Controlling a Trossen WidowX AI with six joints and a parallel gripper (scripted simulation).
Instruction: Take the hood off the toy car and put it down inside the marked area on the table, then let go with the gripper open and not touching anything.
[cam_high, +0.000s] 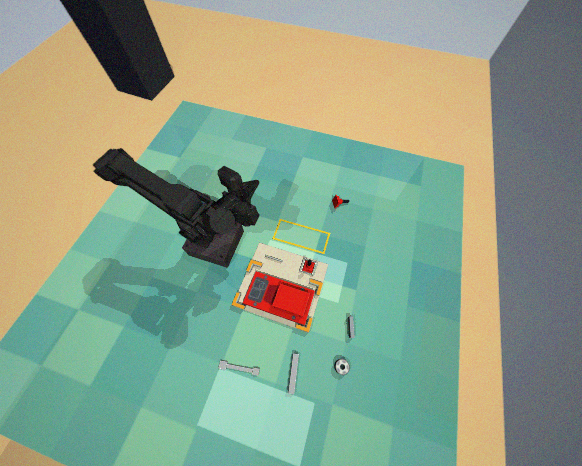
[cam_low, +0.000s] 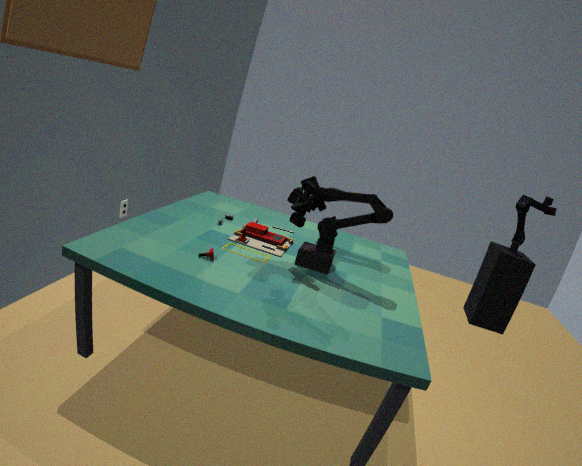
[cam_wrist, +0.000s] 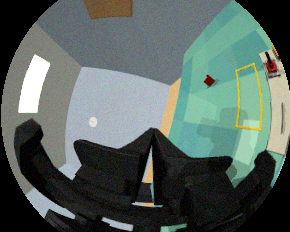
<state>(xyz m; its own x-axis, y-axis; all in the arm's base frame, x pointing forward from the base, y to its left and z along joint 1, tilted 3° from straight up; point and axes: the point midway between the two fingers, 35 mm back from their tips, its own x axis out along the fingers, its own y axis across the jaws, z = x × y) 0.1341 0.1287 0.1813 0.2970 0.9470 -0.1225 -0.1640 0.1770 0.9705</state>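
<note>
The toy car (cam_high: 294, 298) (cam_low: 256, 229) is red, with a raised block and a dark grey section (cam_high: 257, 290) at one end. It stands on a pale board (cam_high: 290, 265) (cam_wrist: 278, 100) with orange corner brackets. Which part is the hood I cannot tell for certain; no loose panel shows beside the car. The marked area is a yellow outline (cam_high: 305, 226) (cam_low: 244, 255) (cam_wrist: 249, 128) beside the board, with nothing inside it. My gripper (cam_high: 257, 182) (cam_low: 292, 201) (cam_wrist: 153, 131) is shut and empty, raised above the table near the arm's base, away from the car.
A small red part with a black knob (cam_high: 309, 265) (cam_wrist: 270, 63) stands on the board. A red funnel-shaped piece (cam_high: 338, 201) (cam_low: 209, 254) (cam_wrist: 209, 80) lies past the outline. A wrench (cam_high: 239, 368), two grey bars (cam_high: 293, 373) (cam_high: 351, 326) and a round wheel (cam_high: 342, 366) lie beyond the car.
</note>
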